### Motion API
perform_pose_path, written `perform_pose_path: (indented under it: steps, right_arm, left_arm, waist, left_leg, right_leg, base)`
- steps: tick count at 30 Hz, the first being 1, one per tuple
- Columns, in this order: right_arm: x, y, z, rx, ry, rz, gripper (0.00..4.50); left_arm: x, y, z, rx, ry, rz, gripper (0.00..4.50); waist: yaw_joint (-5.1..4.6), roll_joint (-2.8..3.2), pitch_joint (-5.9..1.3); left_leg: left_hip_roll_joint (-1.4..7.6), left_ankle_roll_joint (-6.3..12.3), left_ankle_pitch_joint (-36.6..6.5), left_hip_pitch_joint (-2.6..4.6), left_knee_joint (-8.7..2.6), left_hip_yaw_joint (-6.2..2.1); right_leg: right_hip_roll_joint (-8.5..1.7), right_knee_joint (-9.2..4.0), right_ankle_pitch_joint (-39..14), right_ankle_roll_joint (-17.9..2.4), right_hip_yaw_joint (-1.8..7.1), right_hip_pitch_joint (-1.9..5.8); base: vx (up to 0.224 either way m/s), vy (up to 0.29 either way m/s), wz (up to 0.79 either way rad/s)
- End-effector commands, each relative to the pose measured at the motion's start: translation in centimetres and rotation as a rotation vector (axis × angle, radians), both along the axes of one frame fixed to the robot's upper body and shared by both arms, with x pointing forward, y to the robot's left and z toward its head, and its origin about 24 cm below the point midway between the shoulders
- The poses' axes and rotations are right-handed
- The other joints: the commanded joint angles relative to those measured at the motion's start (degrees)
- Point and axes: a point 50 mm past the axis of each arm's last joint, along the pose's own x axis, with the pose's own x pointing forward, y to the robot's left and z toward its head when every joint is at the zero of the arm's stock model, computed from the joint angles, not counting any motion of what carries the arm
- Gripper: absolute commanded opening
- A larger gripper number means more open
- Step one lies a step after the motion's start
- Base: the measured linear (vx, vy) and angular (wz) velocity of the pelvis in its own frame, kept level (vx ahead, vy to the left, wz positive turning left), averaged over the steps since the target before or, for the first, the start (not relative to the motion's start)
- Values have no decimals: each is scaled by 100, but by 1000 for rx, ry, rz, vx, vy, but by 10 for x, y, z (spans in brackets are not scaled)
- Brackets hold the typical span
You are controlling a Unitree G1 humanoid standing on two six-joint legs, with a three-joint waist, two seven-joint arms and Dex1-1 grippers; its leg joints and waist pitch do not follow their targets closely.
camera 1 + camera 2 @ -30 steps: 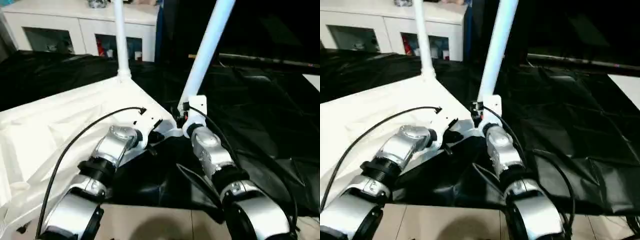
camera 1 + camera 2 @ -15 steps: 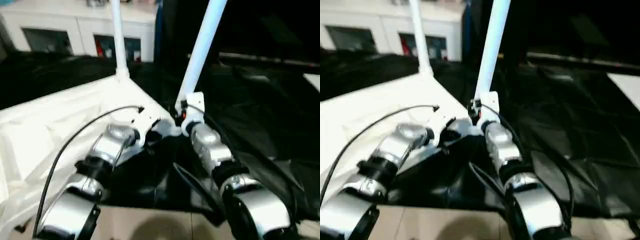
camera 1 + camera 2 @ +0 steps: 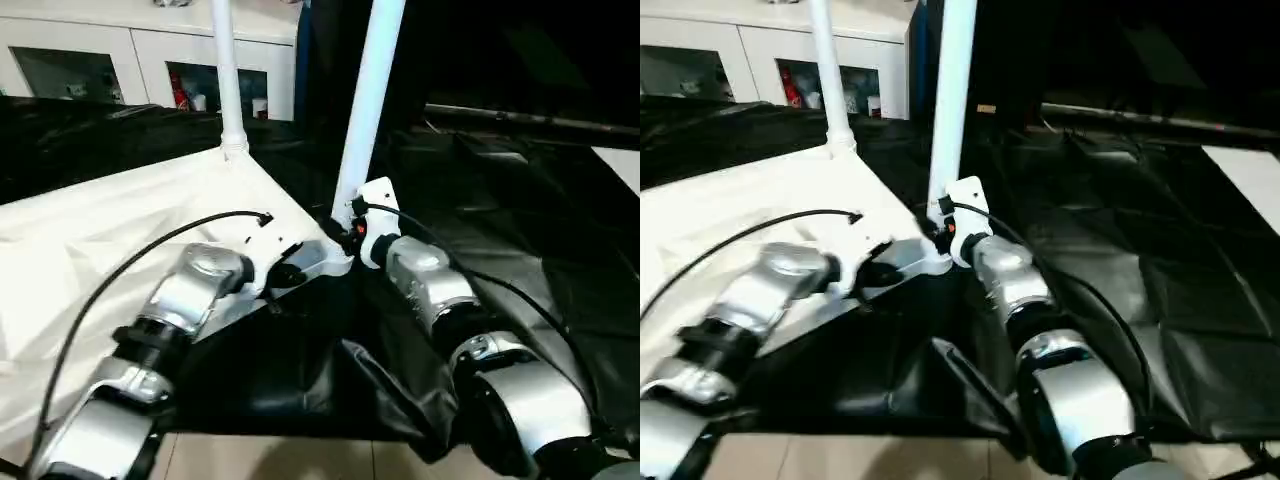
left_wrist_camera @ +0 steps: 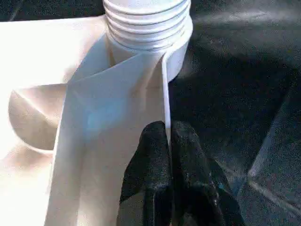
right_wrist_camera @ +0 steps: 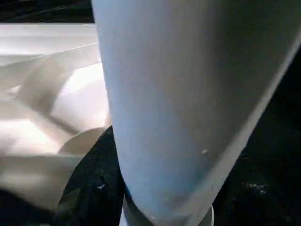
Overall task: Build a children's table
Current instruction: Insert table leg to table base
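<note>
Left wrist view: left hand [image 4: 168, 141] pinches white ribbed plastic tabletop's rib [image 4: 162, 89]; right hand [image 3: 352, 228] probably clamps tapered white leg [image 3: 368, 90]. Next: screw leg home.

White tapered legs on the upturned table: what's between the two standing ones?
Between the near white leg and the far white leg lies bare black drape beside the white plastic tabletop's edge, seen from the head camera.

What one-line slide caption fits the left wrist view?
Left gripper shut on a thin rib of the table top, just below the leg's threaded end in its corner socket.
</note>
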Motion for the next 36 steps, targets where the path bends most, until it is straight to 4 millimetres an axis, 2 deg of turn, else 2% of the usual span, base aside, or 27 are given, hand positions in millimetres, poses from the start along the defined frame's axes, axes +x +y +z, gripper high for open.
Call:
perform_pose_path:
  steps: [1, 3, 4, 5, 7, 9, 10, 12, 13, 15, 16, 18, 19, 22, 24, 25, 26, 27, 29, 30, 32, 33, 34, 35, 36]
  right_arm:
    - [-26, -17, -52, -118, 253, 50, 191]
    - [-34, -26, -53, -117, 260, 218, 191]
    - [-34, -26, -53, -117, 260, 218, 191]
    - [-43, -33, -55, -114, 271, 327, 191]
    - [-54, -39, -57, -103, 291, 439, 191]
    - [-63, -44, -60, -120, 302, 504, 191]
    - [-63, -44, -60, -123, 302, 509, 191]
    - [-67, -46, -61, -121, 303, 537, 191]
    - [-75, -48, -62, -106, 298, 577, 191]
    - [-79, -49, -62, -101, 290, 595, 191]
    - [-81, -50, -63, -108, 282, 598, 191]
    - [-83, -50, -63, -111, 279, 604, 191]
    - [-84, -50, -63, -112, 277, 600, 191]
    - [-81, -49, -64, -107, 272, 541, 191]
    - [-71, -47, -67, -93, 270, 381, 191]
    - [-70, -47, -67, -92, 270, 374, 191]
    - [-57, -47, -70, -74, 267, 139, 191]
    - [-55, -48, -70, -71, 270, 87, 191]
    - [-48, -49, -74, -95, 267, -85, 191]
    - [-46, -50, -75, -100, 268, -128, 191]
    - [-42, -49, -76, -123, 255, -255, 191]
    - [-41, -48, -76, -135, 245, -286, 191]
    - [-40, -48, -76, -137, 243, -293, 191]
    - [-38, -46, -77, -147, 237, -362, 191]
    - [-36, -40, -77, -126, 235, -449, 191]
  left_arm:
    - [-5, -21, 22, -82, -46, -200, 0]
    - [-14, -14, 28, -106, -56, -304, 0]
    - [-14, -14, 28, -106, -56, -304, 0]
    - [-22, -10, 33, -138, -53, -378, 0]
    - [-29, -5, 37, -151, -25, -421, 0]
    - [-35, -1, 39, -131, -14, -467, 0]
    - [-35, -1, 39, -128, -14, -472, 0]
    - [-38, 1, 39, -117, -6, -491, 0]
    - [-41, 3, 40, -109, -3, -514, 0]
    - [-41, 3, 40, -110, -8, -521, 0]
    - [-41, 3, 40, -109, -15, -521, 0]
    - [-41, 3, 40, -111, -18, -520, 0]
    - [-40, 4, 41, -112, -23, -515, 0]
    - [-37, 3, 40, -108, -38, -495, 0]
    - [-32, 1, 37, -113, -45, -445, 0]
    - [-31, 1, 37, -114, -44, -443, 0]
    - [-23, -4, 34, -140, -54, -348, 0]
    - [-21, -6, 33, -146, -52, -324, 0]
    - [-13, -12, 29, -148, -64, -239, 0]
    - [-11, -14, 27, -145, -65, -219, 0]
    - [-4, -20, 22, -118, -78, -135, 0]
    - [-1, -22, 21, -111, -85, -106, 0]
    - [0, -22, 20, -109, -86, -100, 0]
    - [5, -27, 18, -97, -87, -34, 0]
    - [11, -34, 14, -74, -86, 36, 0]
  waist:
    - [35, 132, -326]
    - [68, 147, -353]
    - [82, 150, -358]
    - [89, 165, -362]
    - [116, 141, -353]
    - [155, 147, -333]
    - [163, 142, -323]
    - [196, 134, -305]
    - [214, 152, -300]
    - [247, 138, -280]
    - [241, 148, -278]
    - [252, 121, -278]
    - [252, 121, -278]
    - [234, 140, -285]
    - [223, 138, -284]
    - [210, 135, -276]
    - [203, 151, -270]
    - [193, 149, -267]
    - [179, 142, -267]
    - [187, 150, -276]
    - [214, 146, -292]
    - [230, 150, -303]
    - [229, 149, -298]
    - [224, 153, -309]
    - [227, 151, -308]
  left_leg:
    - [162, 231, -1109, -110, -406, 38]
    - [173, 321, -625, -127, -384, 53]
    - [175, 358, -534, -126, -372, 63]
    - [180, 373, -423, -97, -361, 85]
    - [183, 490, -441, -57, -355, 110]
    - [193, 456, -561, -13, -372, 124]
    - [188, 427, -597, -19, -381, 125]
    - [174, 239, -827, -28, -409, 119]
    - [173, 211, -886, -16, -411, 121]
    - [183, 144, -1133, 30, -430, 136]
    - [177, 115, -1213, 26, -434, 135]
    - [165, 60, -1372, 48, -438, 139]
    - [165, 60, -1372, 48, -438, 139]
    - [158, 24, -1334, 24, -443, 130]
    - [142, 0, -1328, 7, -442, 125]
    - [142, -20, -1346, -1, -449, 122]
    - [132, -71, -1373, 4, -452, 116]
    - [124, -177, -1442, 44, -451, 113]
    - [115, -224, -1483, 21, -458, 101]
    - [113, -235, -1501, 52, -448, 108]
    - [119, -236, -1385, 53, -436, 118]
    - [114, -217, -1318, 75, -418, 145]
    - [112, -214, -1307, 70, -423, 147]
    - [100, -198, -1252, 18, -423, 138]
    - [104, -211, -1192, 19, -425, 145]
  right_leg:
    - [-340, -359, -1377, -1094, 425, 330]
    - [-323, -265, -668, -1298, 431, 359]
    - [-316, -257, -523, -1328, 431, 376]
    - [-296, -226, -241, -1427, 450, 350]
    - [-275, -221, -29, -1485, 455, 354]
    - [-251, -218, -160, -1540, 476, 318]
    - [-242, -226, -249, -1525, 487, 323]
    - [-237, -261, -791, -1372, 522, 346]
    - [-237, -274, -888, -1313, 531, 339]
    - [-229, -322, -1170, -1199, 550, 294]
    - [-227, -323, -1277, -1178, 553, 292]
    - [-224, -365, -1657, -1028, 571, 276]
    - [-224, -365, -1657, -1028, 571, 276]
    - [-206, -353, -1631, -1005, 595, 279]
    - [-202, -365, -1760, -950, 612, 281]
    - [-200, -370, -1826, -932, 616, 280]
    - [-198, -394, -2001, -861, 620, 274]
    - [-188, -411, -2177, -826, 620, 237]
    - [-191, -428, -2382, -716, 613, 250]
    - [-197, -450, -2398, -696, 620, 228]
    - [-193, -429, -2164, -754, 627, 225]
    - [-169, -404, -1854, -815, 640, 201]
    - [-166, -395, -1759, -838, 642, 208]
    - [-157, -358, -1652, -837, 635, 256]
    - [-168, -372, -1634, -816, 639, 250]
  base:
    - [56, -22, 1]
    - [28, -11, 1]
    - [0, 0, 0]
    - [0, 0, 0]
    - [0, 0, 0]
    - [0, 0, 0]
    - [0, 0, 0]
    - [0, 0, 0]
    - [0, 0, 0]
    - [0, 0, 0]
    - [0, 0, 0]
    - [0, 0, 0]
    - [0, 0, 0]
    - [0, 0, 0]
    - [0, 0, 0]
    - [0, 0, 0]
    - [0, 0, 0]
    - [0, 0, 0]
    - [0, 0, 0]
    - [0, 0, 0]
    - [0, 0, 0]
    - [0, 0, 0]
    - [0, 0, 0]
    - [0, 0, 0]
    - [0, 0, 0]
